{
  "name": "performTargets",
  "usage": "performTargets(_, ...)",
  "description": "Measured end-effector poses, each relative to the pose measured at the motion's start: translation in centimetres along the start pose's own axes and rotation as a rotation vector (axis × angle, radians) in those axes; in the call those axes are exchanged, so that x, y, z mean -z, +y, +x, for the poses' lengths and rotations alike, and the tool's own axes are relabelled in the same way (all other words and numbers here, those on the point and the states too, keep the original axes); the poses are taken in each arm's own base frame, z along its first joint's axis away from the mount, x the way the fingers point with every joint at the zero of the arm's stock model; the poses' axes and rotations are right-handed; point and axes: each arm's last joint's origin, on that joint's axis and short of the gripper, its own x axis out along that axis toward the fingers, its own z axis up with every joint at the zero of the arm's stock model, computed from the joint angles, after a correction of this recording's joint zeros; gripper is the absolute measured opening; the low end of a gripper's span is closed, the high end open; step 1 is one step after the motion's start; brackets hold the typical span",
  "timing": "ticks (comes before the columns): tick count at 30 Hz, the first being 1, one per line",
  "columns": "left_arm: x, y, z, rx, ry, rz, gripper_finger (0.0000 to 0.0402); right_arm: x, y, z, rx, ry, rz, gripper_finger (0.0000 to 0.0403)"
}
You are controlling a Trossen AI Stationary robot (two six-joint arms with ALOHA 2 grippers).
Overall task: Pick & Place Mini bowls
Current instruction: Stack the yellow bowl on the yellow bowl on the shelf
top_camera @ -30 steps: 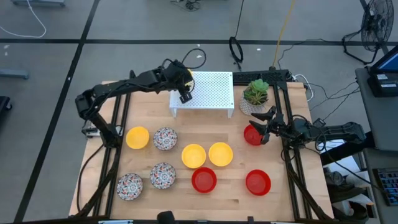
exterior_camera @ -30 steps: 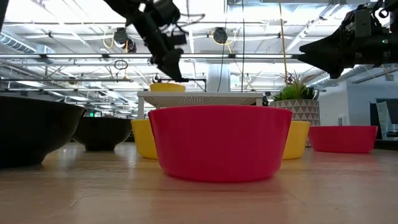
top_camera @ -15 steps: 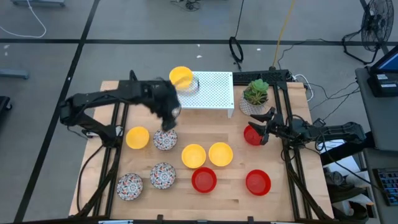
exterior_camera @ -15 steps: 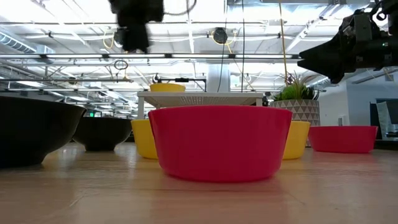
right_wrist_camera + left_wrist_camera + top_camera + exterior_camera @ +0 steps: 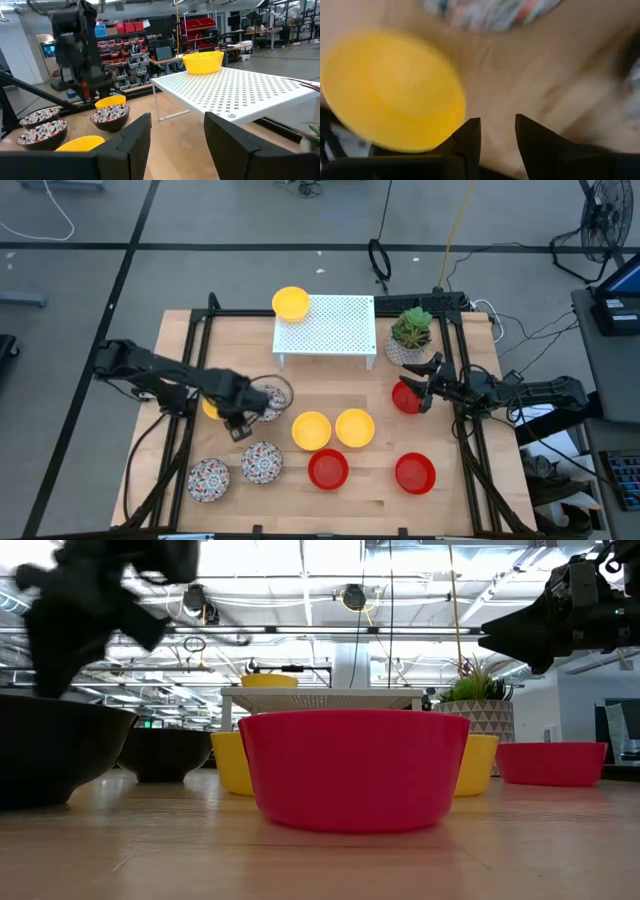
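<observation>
A yellow mini bowl [image 5: 291, 303] stands on the far left corner of the white rack [image 5: 335, 330]; it also shows in the low view [image 5: 269, 681]. My left gripper [image 5: 239, 428] is open and empty, low over the table between a yellow bowl [image 5: 390, 90] and a mosaic bowl [image 5: 270, 398]. My right gripper [image 5: 424, 386] is open and empty and waits beside a red bowl [image 5: 404, 397] at the right. Two yellow bowls [image 5: 311, 430], two red bowls [image 5: 328, 469] and two mosaic bowls [image 5: 261, 462] rest on the table nearer the front.
A white pot with a green plant [image 5: 410, 332] stands right of the rack. The rack's top is bare except for the yellow bowl. Bare wood lies between the rack and the middle bowls [image 5: 330, 385].
My left gripper has drawn away from the yellow bowl on the rack's corner and swung fast toward the table's near left, down to the yellow and mosaic bowls there. The yellow bowl stays on the rack.
</observation>
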Motion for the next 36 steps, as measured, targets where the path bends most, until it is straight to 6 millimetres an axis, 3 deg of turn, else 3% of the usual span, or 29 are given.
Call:
performTargets(6, 1.0, 0.7, 3.7, -0.078, 0.041, -0.061, 0.0144, 0.0, 0.0, 0.0, 0.0, -0.003, 0.001, 0.0171)
performTargets(14, 1.0, 1.2, 5.1, -0.126, -0.002, -0.009, 0.0141, -0.1, 0.0, 0.0, -0.001, -0.011, 0.005, 0.0171)
performTargets(25, 0.2, 0.2, 3.3, -0.088, -0.082, 0.068, 0.0123, -0.4, 0.1, 0.0, -0.006, -0.042, 0.018, 0.0171)
performTargets(36, -0.1, 0.5, 1.4, -0.293, -0.223, 0.05, 0.0122, -0.4, 0.1, 0.0, -0.005, -0.042, 0.017, 0.0171)
